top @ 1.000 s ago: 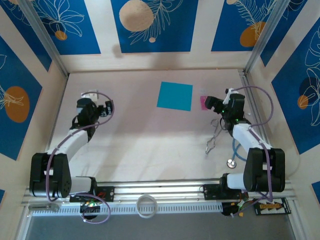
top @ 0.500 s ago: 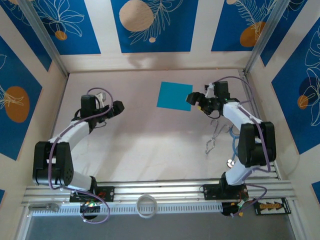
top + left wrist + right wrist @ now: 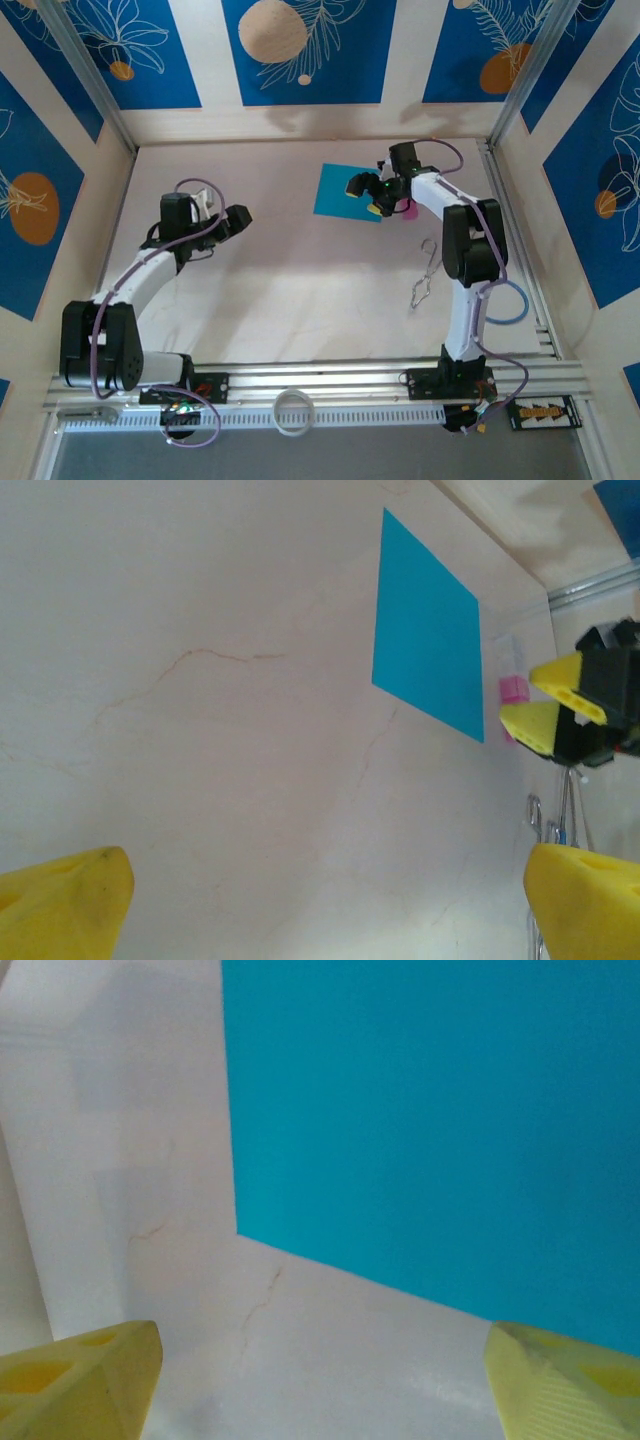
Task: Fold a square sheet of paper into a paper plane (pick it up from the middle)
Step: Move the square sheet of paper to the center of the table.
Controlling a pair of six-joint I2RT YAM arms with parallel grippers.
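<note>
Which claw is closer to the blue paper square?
The right gripper, open at the edge of the square sheet of paper; the left gripper sits well apart from it.

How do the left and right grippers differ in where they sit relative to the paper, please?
The right gripper hovers over the paper's right side; the left gripper hangs well off to its left. The right arm reaches far out; the left arm is bent. Both grippers are open and empty.
</note>
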